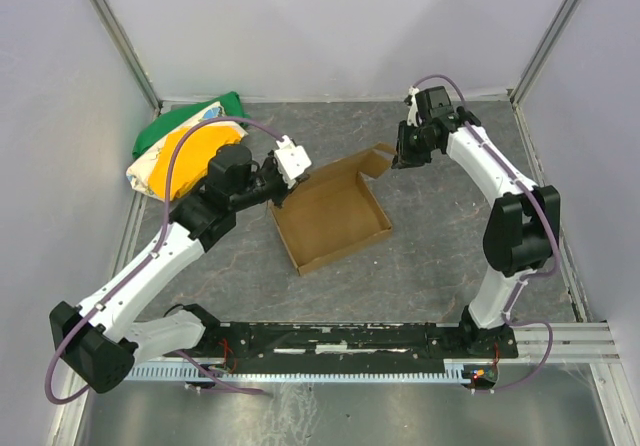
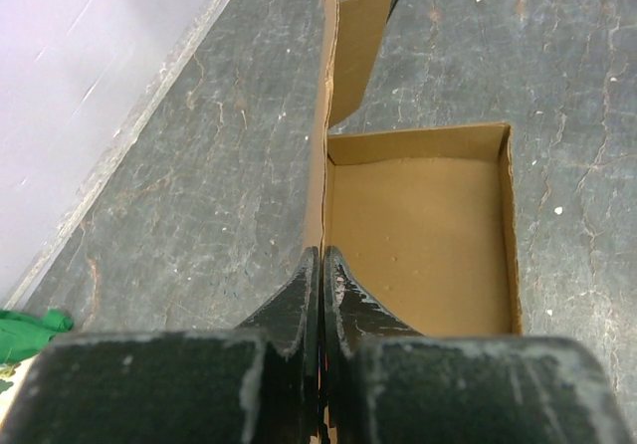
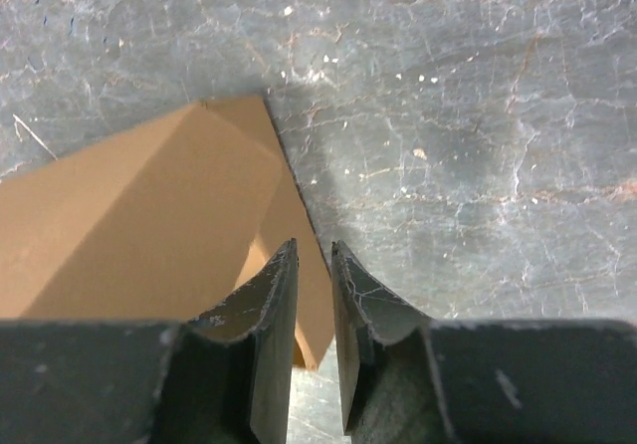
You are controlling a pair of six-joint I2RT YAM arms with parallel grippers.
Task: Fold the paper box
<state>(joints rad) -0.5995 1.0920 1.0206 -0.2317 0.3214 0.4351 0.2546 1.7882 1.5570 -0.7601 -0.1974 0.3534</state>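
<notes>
Paper box (image 1: 335, 216) of plain brown corrugated cardboard, lying as a shallow open tray on the grey table (image 1: 450, 266), between the two grippers. Left gripper (image 2: 321, 257): jaws shut together on the upright side wall of the tray, with the thin cardboard edge pinched between the black fingertips (image 2: 299, 290). The wall runs straight ahead from these jaws. The tray floor and its far and right-hand walls lie ahead and to the right of them, and bare table lies to their left. Beyond the tray's far corner, roughly in line with the same jaws, a loose flap (image 2: 358, 51) stands tilted. Right gripper (image 3: 314, 255): jaws standing a narrow gap apart, not closed on the cardboard. The flap lies below and to the left of these jaws, its slanted edge passing under one finger (image 3: 264, 305) and showing through the gap. Table surface lies ahead of them and to their right. Overhead view: right jaws just beside the flap at the tray's far corner, left jaws at the opposite end of the wall that the flap hangs from. Green, yellow and white cloth bundle (image 1: 185, 151): behind and to the left of the left jaws, well apart from the box.
</notes>
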